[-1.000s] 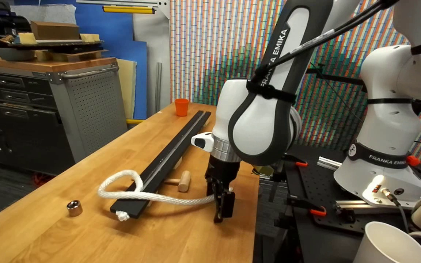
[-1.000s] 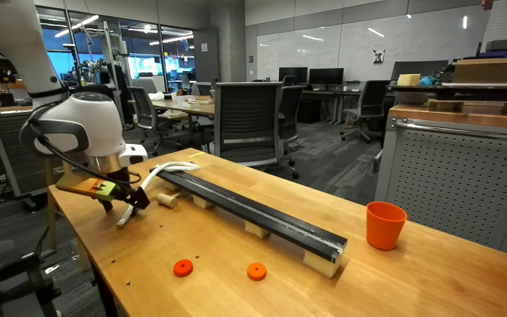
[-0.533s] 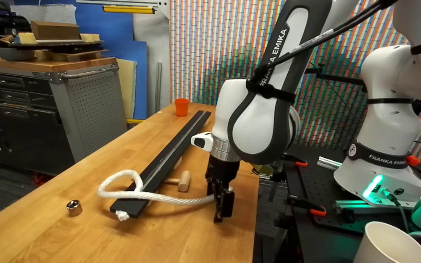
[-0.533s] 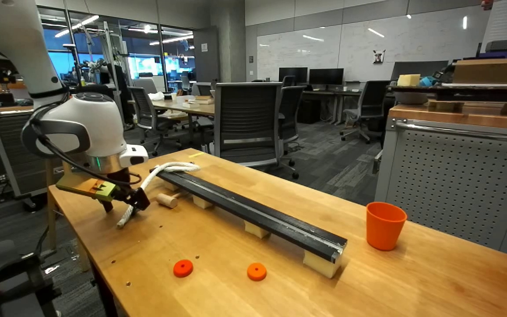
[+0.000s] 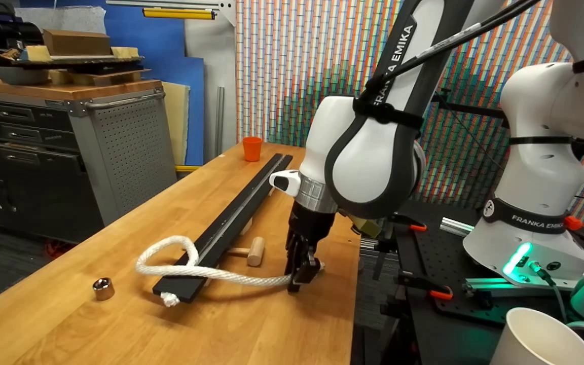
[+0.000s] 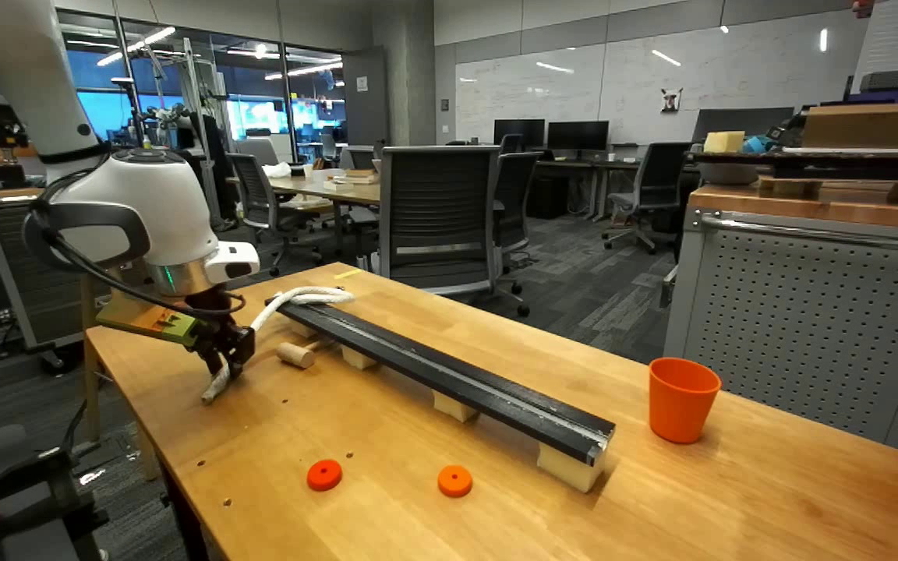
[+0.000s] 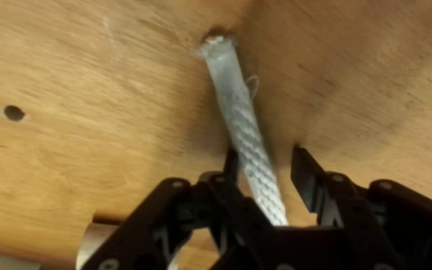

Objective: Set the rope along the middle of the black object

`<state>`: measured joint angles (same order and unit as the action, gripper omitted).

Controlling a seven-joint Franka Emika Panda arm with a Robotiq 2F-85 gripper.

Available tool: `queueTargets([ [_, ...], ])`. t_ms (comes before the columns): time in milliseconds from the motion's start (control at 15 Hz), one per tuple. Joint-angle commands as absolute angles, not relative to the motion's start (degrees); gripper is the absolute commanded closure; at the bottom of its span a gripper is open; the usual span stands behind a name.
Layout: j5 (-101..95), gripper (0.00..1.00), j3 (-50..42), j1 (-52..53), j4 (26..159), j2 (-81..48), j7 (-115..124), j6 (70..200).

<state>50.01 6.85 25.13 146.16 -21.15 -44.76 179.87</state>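
- Just inside the tabletop's robot-side edge, the fingers have drawn closer together than a moment ago; they now straddle the white rope near its free end, with a gap on one side, so no grip shows yet.
- The arm has risen and shifted slightly while the rope has barely moved; I read this as the start of a grasp.
- Farther in, the wooden mallet lies between fingers and bar; a dragged rope might catch it.
- Next, the black channel bar runs parallel to the long edges on pale blocks. The rope only crosses one end of it, so laying it along the groove remains to be done.
- Beyond the bar, the rope's loop reaches toward the opposite long edge; it will probably need pulling straight.
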Motion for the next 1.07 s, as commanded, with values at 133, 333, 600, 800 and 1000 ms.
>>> queueTargets([
  [133,51.57,1.0,7.09,26.66,151.32,-18.49,-43.88,192.7],
  [333,40.55,0.97,6.15,25.87,154.13,-18.76,-41.68,202.45],
  [600,29.17,0.97,0.75,26.85,155.08,-19.3,-41.46,209.02],
  [800,23.17,0.97,-3.58,26.13,153.48,-20.98,-42.69,213.07],
  [1000,20.83,0.96,-8.15,25.36,151.04,-24.88,-45.81,219.83],
])
